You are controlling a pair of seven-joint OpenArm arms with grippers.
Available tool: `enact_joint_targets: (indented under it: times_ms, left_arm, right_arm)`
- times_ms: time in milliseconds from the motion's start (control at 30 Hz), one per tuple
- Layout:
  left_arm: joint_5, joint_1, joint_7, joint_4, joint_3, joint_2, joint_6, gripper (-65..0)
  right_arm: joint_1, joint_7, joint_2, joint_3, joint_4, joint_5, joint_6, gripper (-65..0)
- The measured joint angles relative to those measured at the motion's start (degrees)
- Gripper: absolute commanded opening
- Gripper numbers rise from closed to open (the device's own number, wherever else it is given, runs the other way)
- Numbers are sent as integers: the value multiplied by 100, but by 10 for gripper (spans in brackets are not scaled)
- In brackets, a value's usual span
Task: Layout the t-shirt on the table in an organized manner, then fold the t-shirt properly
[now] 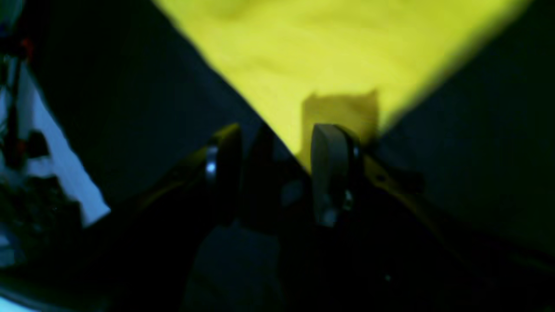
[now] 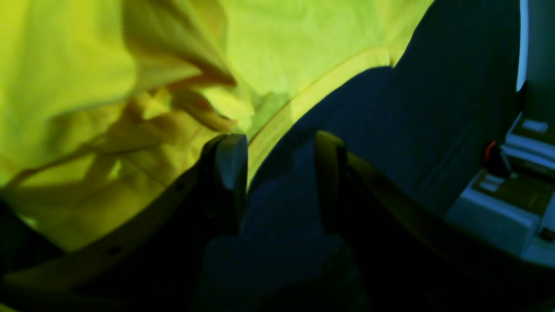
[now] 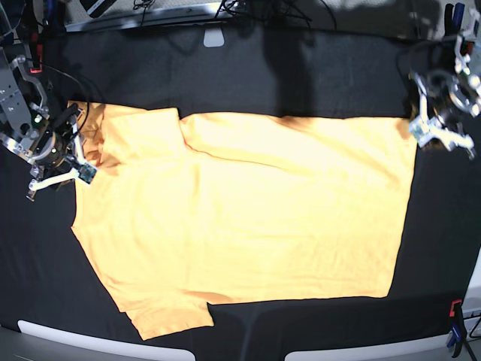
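Observation:
The t-shirt (image 3: 248, 218) lies spread flat on the black table (image 3: 301, 75), neck to the left and hem to the right; it looks yellow in both wrist views. My left gripper (image 3: 425, 132) is at the hem's far right corner. In the left wrist view it (image 1: 277, 160) is open, and the shirt's corner (image 1: 299, 86) points down between the fingers. My right gripper (image 3: 66, 171) is at the neck edge on the left. In the right wrist view it (image 2: 279, 173) is open, its left finger (image 2: 232, 162) above the curved collar band (image 2: 303, 99), with bare table between the fingers.
A red clamp (image 3: 455, 308) and a blue clamp (image 3: 452, 340) sit at the front right edge. A small white object (image 3: 214, 37) lies at the back edge among cables. White panels (image 3: 98, 342) border the front. The shirt is rumpled near the collar (image 2: 173, 99).

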Motion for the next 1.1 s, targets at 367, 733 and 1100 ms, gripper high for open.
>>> enact_joint_targets:
  times_ms: [367,733,1100]
  left_arm:
    - [901,153,-286,-4,584,-15,-9,-409]
    - [898,-356,-350,-719,791,81,273,-480]
    - [896,-341,-374,-726,791,83,271,-650]
  right_arm:
    - [-140,-35,-7,0,136,0,9,-402]
    - [-138,-131,-15,0,136,-2,9,-402]
    - [-588,-575,-7,2,745,-4,-11,-401]
